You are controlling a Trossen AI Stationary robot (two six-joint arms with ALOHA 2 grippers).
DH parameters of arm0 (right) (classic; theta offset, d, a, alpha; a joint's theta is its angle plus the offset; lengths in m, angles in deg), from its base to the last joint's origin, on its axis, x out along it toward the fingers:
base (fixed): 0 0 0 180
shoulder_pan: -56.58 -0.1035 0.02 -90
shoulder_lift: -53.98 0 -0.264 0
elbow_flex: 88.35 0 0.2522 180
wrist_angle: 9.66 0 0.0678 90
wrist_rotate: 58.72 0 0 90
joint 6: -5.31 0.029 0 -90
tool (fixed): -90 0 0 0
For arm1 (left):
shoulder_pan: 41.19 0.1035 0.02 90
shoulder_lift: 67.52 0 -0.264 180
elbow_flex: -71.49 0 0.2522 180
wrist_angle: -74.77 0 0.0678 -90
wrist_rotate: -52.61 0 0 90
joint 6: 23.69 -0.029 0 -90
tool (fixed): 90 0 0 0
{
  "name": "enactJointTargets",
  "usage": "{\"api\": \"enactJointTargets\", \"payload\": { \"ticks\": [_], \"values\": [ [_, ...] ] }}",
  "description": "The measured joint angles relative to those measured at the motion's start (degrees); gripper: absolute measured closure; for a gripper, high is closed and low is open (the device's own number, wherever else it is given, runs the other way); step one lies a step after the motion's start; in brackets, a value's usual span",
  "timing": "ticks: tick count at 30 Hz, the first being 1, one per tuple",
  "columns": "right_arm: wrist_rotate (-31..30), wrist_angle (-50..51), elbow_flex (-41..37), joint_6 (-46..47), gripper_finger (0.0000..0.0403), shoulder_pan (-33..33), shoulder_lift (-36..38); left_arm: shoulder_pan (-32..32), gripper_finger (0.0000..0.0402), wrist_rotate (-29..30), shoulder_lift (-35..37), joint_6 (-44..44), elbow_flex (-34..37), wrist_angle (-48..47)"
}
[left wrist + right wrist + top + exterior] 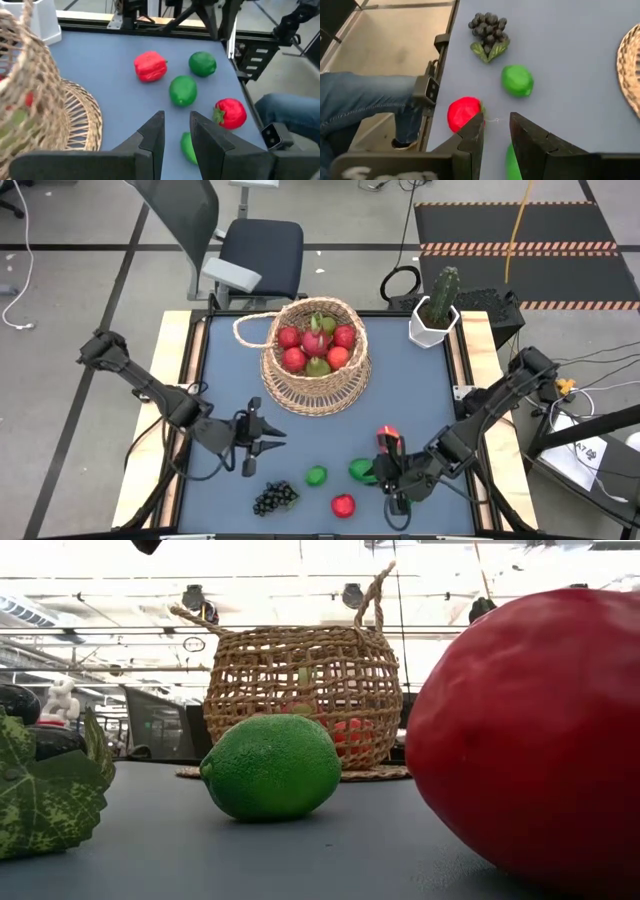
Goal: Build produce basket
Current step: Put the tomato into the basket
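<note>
Basket (316, 358) sits mid-desk toward the far edge, holding red and green fruit. Loose on the desk (420, 400) near the front edge: grape bunch (275, 498), lime (316, 476), red fruit (343, 505), green fruit (361, 470). Left tool (268, 442) and right tool (388, 460) both narrowly parted, gripping nothing, low over the desk.

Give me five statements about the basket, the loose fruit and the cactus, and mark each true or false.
1. The basket holds red apples. True.
2. The grapes lie in the basket. False: they lie on the table's near edge.
3. A lime lies between the grapes and the right claw. True.
4. The cactus pot lies tipped over. False: it stands upright at the far right corner.
5. The left claw holds a fruit. False: it grips nothing.
</note>
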Motion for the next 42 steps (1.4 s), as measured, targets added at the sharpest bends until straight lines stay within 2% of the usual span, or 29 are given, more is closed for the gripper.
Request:
{"api": "enactJointTargets", "payload": {
  "ticks": [6,13,18,21,27,42],
  "values": [
    [0.0,-1.8,0.0,1.1,0.0312,-1.4,-1.7,1.3,0.0311,-0.3,-4.2,-1.4,0.0,3.4],
    [0.5,-3.5,0.0,-0.4,0.0312,-2.3,-2.8,2.9,0.0311,-0.4,-4.3,-3.8,0.0,5.4],
    [4.0,-3.4,0.3,-2.4,0.0298,-2.5,-2.8,2.9,0.0311,-0.4,-4.2,-6.6,0.0,7.5],
    [6.4,-3.7,1.0,-2.5,0.0274,-2.5,-2.8,3.0,0.0311,-0.4,-4.2,-6.8,0.0,7.5],
    [6.4,-4.5,1.1,-2.5,0.0211,-2.5,-5.1,2.9,0.0311,-0.4,-4.2,-6.8,0.0,7.6],
    [7.8,-22.0,1.1,-3.8,0.0079,-2.1,-15.6,3.6,0.0311,-0.4,-4.2,-6.7,0.0,7.6]
  ]
}}
